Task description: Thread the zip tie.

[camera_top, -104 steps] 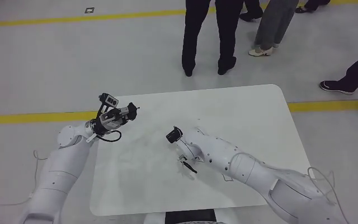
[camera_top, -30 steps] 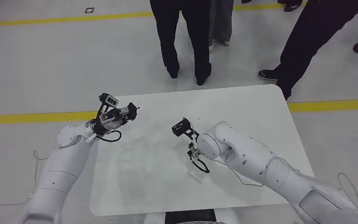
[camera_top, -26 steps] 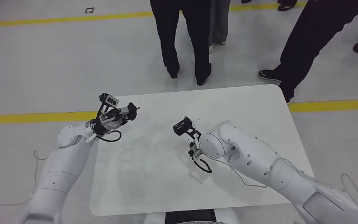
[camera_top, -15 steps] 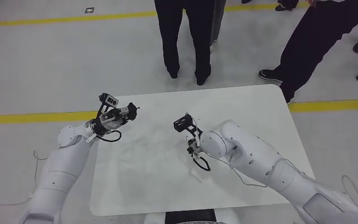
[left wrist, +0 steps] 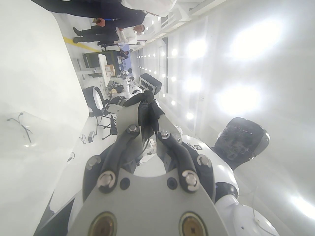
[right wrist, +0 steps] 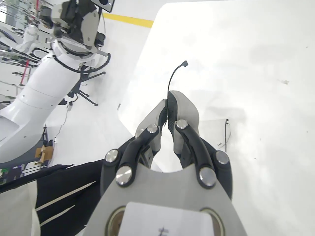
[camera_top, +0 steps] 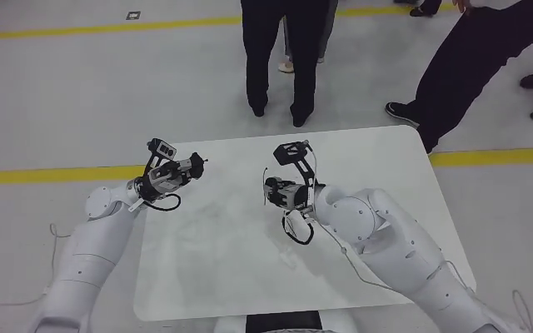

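Fingers of your right gripper (right wrist: 167,99) pinch the zip tie (right wrist: 171,74); it curves outward, head foremost, tail out the other side. Left gripper (left wrist: 147,99) fingers pressed together.

White arms (camera_top: 375,241), grey screw-studded right claw (right wrist: 167,102)

You see a thin black plastic zip tie (right wrist: 171,76) pinched at its lower part between the closed fingertips of the right gripper (right wrist: 167,101). Its free part rises from the fingers in a soft curve and ends in a small square head, seen against the white table (right wrist: 246,37). Another thin black tie (right wrist: 226,129) lies flat at a clear plastic sheet (right wrist: 211,128) on the table.
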